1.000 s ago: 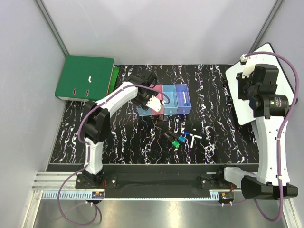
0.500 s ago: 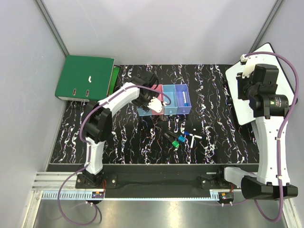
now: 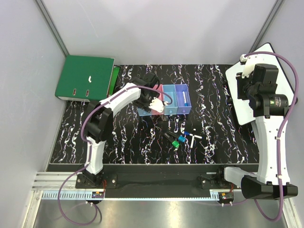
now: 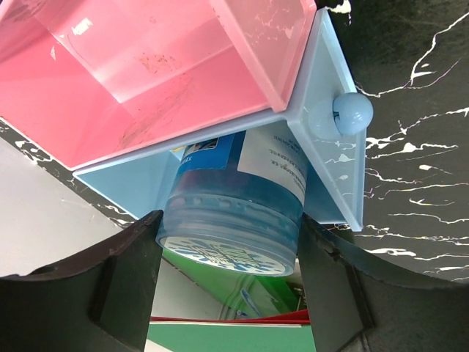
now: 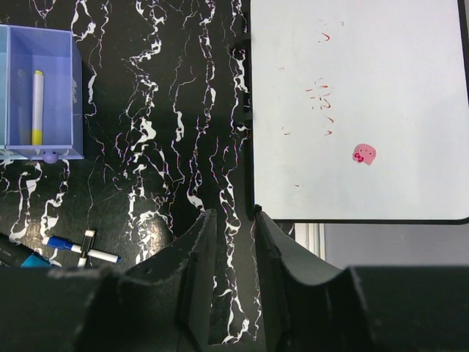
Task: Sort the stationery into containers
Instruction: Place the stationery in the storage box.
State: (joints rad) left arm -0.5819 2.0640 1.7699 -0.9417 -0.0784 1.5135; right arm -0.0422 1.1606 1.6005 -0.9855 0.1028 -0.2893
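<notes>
My left gripper point(image 3: 153, 106) is shut on the round blue jar, one finger on each side, at the open top of the leftmost light blue bin point(image 4: 333, 169). The pink bin point(image 4: 146, 81) is beside it. The four joined bins point(image 3: 170, 102) stand mid-table, and a white pen point(image 3: 183, 98) lies in the purple-blue one point(image 5: 55, 95). A green-capped marker point(image 3: 175, 142), a blue-capped marker point(image 3: 182, 140) and thin white pens point(image 3: 192, 135) lie on the table in front of the bins. My right gripper point(image 5: 231, 220) is empty, jaws a narrow gap apart, high over the table.
The green ring binder point(image 3: 85, 77) lies at the back left, close behind the left gripper. The white board with a black rim point(image 3: 280, 66) lies at the right, its left edge next to the right gripper. Grey walls enclose the table.
My left gripper has stayed almost still with the jar, over the left end of the bins. The right arm has not moved.
</notes>
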